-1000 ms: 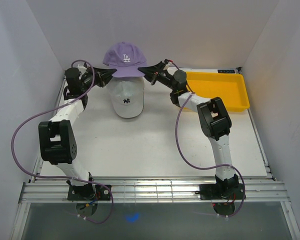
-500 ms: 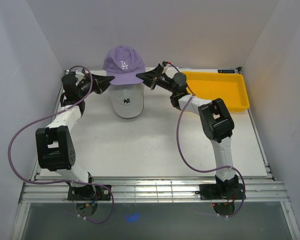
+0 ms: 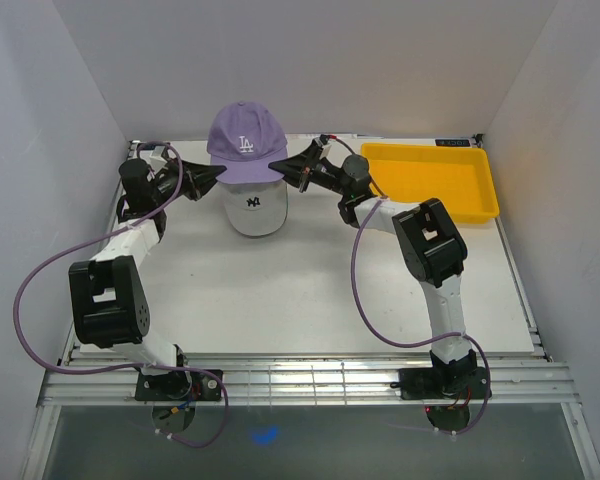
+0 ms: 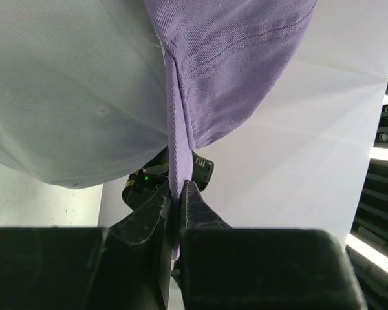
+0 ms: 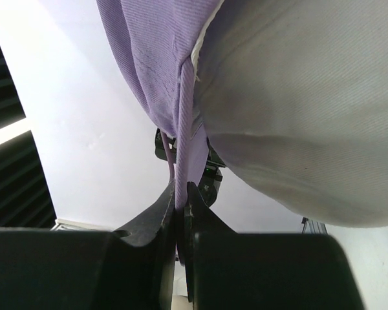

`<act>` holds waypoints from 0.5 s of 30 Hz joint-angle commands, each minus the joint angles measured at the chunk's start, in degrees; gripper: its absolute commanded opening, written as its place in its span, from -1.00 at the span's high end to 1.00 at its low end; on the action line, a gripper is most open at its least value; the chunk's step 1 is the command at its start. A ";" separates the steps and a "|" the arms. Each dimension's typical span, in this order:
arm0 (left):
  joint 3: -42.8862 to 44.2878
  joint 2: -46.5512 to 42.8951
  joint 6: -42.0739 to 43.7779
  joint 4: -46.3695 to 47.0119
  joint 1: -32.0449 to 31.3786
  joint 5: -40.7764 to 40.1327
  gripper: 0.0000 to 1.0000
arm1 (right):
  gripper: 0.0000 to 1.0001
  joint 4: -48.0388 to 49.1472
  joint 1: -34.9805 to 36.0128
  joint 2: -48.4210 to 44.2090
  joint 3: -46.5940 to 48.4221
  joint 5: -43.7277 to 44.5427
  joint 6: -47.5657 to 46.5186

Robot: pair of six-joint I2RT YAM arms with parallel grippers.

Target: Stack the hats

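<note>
Upper cap [image 3: 245,140] sits over lower cap [image 3: 254,208] at the tabletop's [image 3: 300,290] back centre. Left gripper [image 3: 218,171] holds its left edge, right gripper [image 3: 276,166] its right. A tray [image 3: 435,182] lies farther right.

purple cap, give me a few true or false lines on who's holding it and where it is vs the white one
1. The left hand and right hand each pinch the purple cap at its edge. True.
2. In the top view, the white cap has its brim toward the bottom of the picture. True.
3. The purple cap sits under the white cap. False: it is held over it.
4. The right hand is open. False: it is shut on purple fabric.
</note>
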 commanded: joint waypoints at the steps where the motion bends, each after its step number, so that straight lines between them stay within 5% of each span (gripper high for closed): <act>1: -0.83 -3.82 2.06 1.13 1.30 2.13 1.00 | 0.84 3.63 -0.03 -3.39 -1.52 -4.58 -3.48; 15: -4.34 -4.34 5.67 1.57 2.36 5.64 1.00 | 0.84 4.15 0.06 -3.65 -4.60 -5.98 -5.94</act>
